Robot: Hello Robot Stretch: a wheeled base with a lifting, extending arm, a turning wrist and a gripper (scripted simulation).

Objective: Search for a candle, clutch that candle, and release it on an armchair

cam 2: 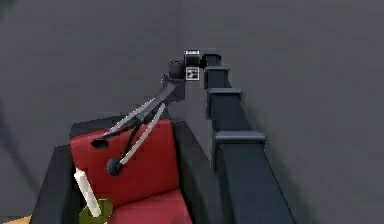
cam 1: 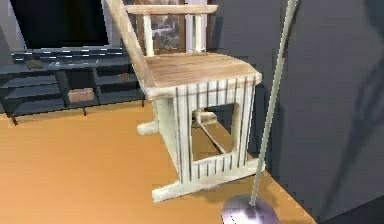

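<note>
Stretch's arm (cam 2: 232, 120) reaches toward a red armchair (cam 2: 165, 165), with its gripper (cam 2: 106, 156) near the cushion. The jaws stand open and grip nothing. The white candle (cam 2: 82, 188) stands in an olive holder (cam 2: 95, 211) at the seat's near left, so the release step looks all but complete. The next move calls for drawing clear without toppling it.

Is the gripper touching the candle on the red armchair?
Apart. The arm side view shows red armchair cushion between the gripper and the candle.
</note>
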